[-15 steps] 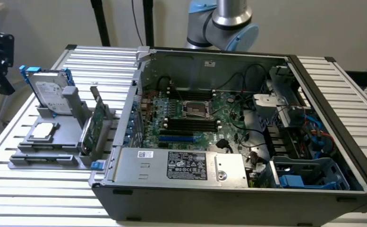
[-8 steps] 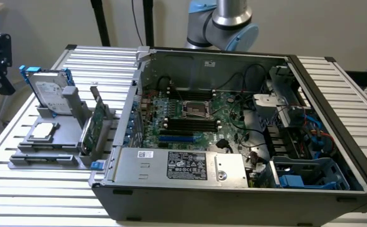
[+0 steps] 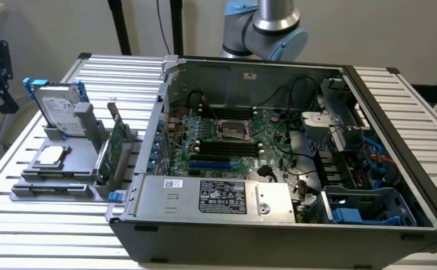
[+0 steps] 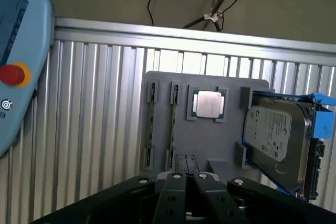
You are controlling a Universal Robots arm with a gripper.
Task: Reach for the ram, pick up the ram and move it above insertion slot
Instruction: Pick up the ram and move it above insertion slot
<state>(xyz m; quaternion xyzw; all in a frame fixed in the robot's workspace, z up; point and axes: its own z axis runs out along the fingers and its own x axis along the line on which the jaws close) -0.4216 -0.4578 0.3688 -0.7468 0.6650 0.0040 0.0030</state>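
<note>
Desk: a slatted metal desk (image 3: 45, 236) is seen, on which an open computer case (image 3: 278, 239) and a grey holder (image 4: 220, 140) are placed side by side, the holder at the exterior view's left.
Ram, place: the ram (image 4: 172, 127) is kept on its long edge in a slot of the holder, outside the case, between a second thin board (image 4: 151, 124) and a processor chip (image 4: 209, 103).
Ram, look: from above only its narrow edge is shown, as a long, thin, pale greenish strip with small dark marks along it. Both ends are seated in grey clips, and its flat faces are hidden.
Doubt: the two thin boards look alike edge-on, so which one is the ram is not told with full certainty.
Green board: in the exterior view a green board (image 3: 110, 152) is seen upright in the holder, just beside the case's outer wall.
Hard drive: a silver hard drive (image 4: 275, 132) in a blue frame is stood tilted in the holder, beyond the chip.
End effector: the dark end effector (image 4: 188, 176) is shown with its fingers pressed together and nothing between them. It is held above the holder's edge, nearest to the ends of the two thin boards.
Insertion slots: dark long insertion slots (image 3: 226, 148) are seen on the green motherboard (image 3: 199, 163), beside the square socket (image 3: 229, 128).
Arm: the grey and blue arm (image 3: 267, 25) is seen behind the case.
Pendant: a pale blue pendant (image 4: 21, 35) with a red button (image 4: 13, 74) is seen on the side away from the hard drive.
</note>
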